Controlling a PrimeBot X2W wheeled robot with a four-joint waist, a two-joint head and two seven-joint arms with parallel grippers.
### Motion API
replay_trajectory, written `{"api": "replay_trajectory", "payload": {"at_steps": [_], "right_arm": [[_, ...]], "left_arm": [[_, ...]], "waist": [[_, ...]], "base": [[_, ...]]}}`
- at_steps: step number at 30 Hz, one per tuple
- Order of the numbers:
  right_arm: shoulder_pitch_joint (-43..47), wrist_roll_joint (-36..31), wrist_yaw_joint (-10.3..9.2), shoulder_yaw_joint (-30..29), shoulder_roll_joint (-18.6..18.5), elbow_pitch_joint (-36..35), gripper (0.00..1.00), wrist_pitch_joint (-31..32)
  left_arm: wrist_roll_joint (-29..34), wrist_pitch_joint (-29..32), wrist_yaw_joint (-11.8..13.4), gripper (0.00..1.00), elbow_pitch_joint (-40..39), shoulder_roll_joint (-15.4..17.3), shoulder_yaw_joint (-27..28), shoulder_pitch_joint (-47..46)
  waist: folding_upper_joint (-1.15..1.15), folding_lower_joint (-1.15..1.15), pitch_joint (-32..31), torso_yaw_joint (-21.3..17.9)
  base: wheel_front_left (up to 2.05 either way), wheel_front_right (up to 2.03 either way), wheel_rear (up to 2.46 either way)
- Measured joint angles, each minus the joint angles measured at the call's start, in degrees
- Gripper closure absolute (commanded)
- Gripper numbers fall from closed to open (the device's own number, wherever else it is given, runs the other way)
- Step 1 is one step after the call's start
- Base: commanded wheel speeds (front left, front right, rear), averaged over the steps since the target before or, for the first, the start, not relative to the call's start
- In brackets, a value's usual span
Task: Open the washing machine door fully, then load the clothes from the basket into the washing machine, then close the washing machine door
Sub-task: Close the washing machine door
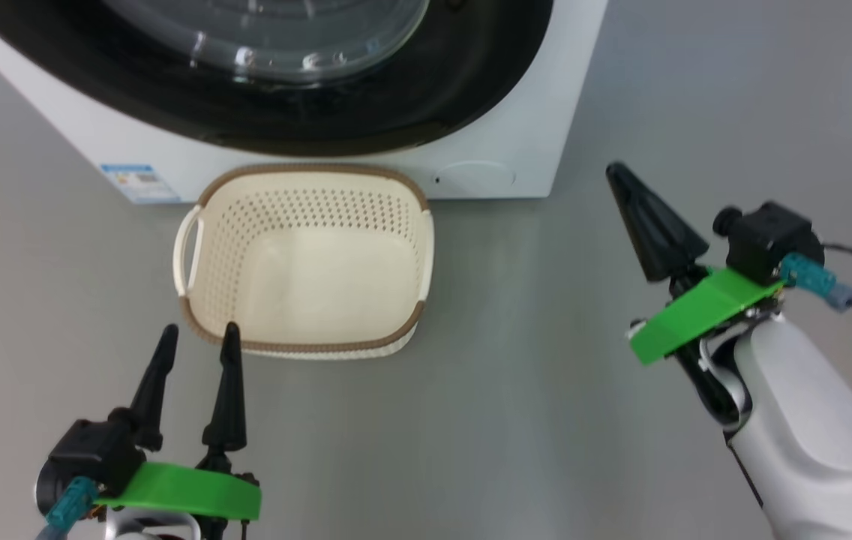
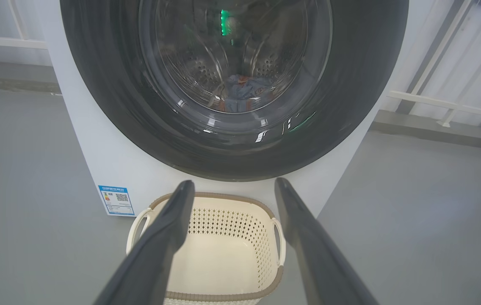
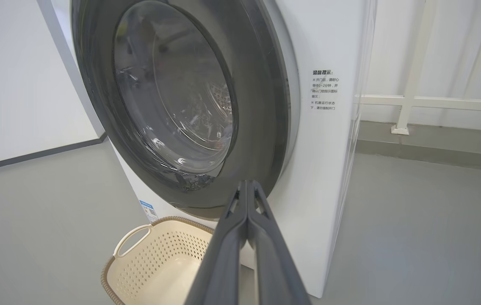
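1. Left gripper (image 1: 200, 330) hangs with its fingers spread wide and holding nothing, at the near rim of the basket (image 1: 306, 171).
2. Right gripper (image 1: 616, 174) has its fingers pressed together on nothing, well right of the basket, with open grey floor (image 1: 516, 390) between them.
3. Basket stands just before the washing machine (image 3: 325, 169), under the shut door (image 1: 396, 112), its bare cream bottom showing.
4. Through the door glass, the left wrist view shows the clothes (image 2: 242, 91) lying in the drum.
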Motion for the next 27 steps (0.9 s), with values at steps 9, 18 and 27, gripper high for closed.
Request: {"api": "replay_trajectory", "payload": {"at_steps": [9,18,27], "right_arm": [[7.16,-0.01,0.0,-1.15,0.82,-1.79,0.56,0.0],[16.31,-0.64,0.0,-4.54,2.32,-5.49,0.0,0.0],[23.75,-2.98,-0.01,-9.85,4.14,-8.81,0.0,0.0]], "left_arm": [[2.54,0.0,-0.49,0.0,0.59,0.07,2.31,3.88],[3.7,0.0,-0.47,0.0,0.32,0.13,4.49,7.43],[5.6,0.0,1.74,0.0,0.3,0.2,5.15,9.31]], "waist": [[0.0,0.0,-5.65,-3.96],[0.0,0.0,-10.22,-7.35],[0.0,0.0,-13.32,-9.84]], "base": [[0.0,0.0,0.0],[0.0,0.0,0.0],[0.0,0.0,0.0]]}}
